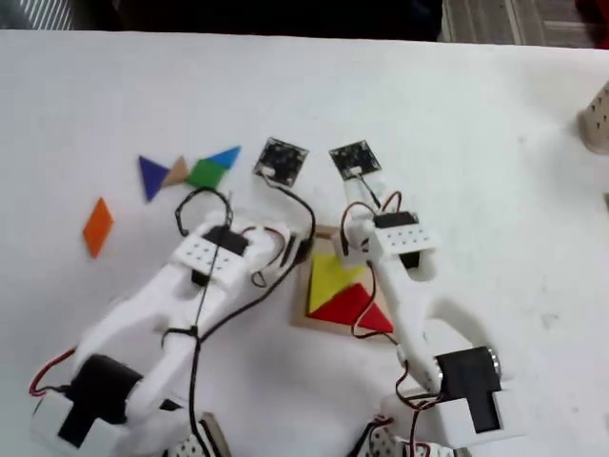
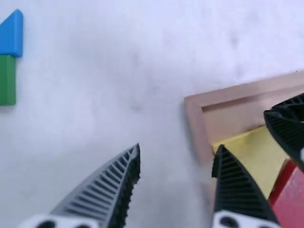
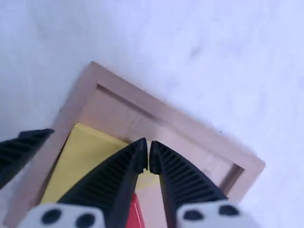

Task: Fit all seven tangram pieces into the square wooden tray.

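The left arm (image 1: 143,314) stretches from its base, at the near left of the tray (image 1: 297,320), on a slant toward the tray's left rim. The left gripper (image 2: 179,151) hangs at the tray's far left corner with its jaws spread wide. One finger (image 2: 235,183) is just inside the rim and the other is outside the tray, above the tabletop (image 2: 118,71). The right arm (image 1: 419,305) stands at the near right of the tray and leans along its right side. The right gripper (image 3: 147,145) points down over the tray's inside near the far rim, its fingertips (image 3: 135,156) drawn together and holding nothing. The two grippers are close, not touching.
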Motion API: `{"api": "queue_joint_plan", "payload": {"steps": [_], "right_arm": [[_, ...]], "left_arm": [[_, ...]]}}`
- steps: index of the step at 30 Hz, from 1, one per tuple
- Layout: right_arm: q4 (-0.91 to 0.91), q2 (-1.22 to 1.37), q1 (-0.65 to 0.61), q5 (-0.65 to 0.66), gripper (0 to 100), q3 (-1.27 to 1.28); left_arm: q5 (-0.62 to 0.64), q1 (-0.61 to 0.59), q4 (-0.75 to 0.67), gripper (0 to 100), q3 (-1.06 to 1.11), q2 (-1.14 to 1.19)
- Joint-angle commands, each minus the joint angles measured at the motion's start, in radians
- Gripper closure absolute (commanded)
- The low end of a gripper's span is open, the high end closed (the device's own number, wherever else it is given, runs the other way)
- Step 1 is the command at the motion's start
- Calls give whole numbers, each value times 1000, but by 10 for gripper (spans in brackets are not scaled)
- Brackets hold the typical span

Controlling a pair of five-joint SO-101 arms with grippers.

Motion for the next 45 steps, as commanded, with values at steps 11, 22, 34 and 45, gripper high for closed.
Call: {"api": "queue_joint_plan", "payload": {"steps": [11,22,34,45], "right_arm": [[200,-61,189,-91,911,-57],[179,-173,183,-100,967,54],[156,-173,193,-92,967,55],[165,-203,309,-91,969,35]], "left_arm": [[-91,206,255,588,5,-54],[-46,176,270,653,-173,153],[272,208,287,657,-437,392],[391,285,247,657,-396,412]]}}
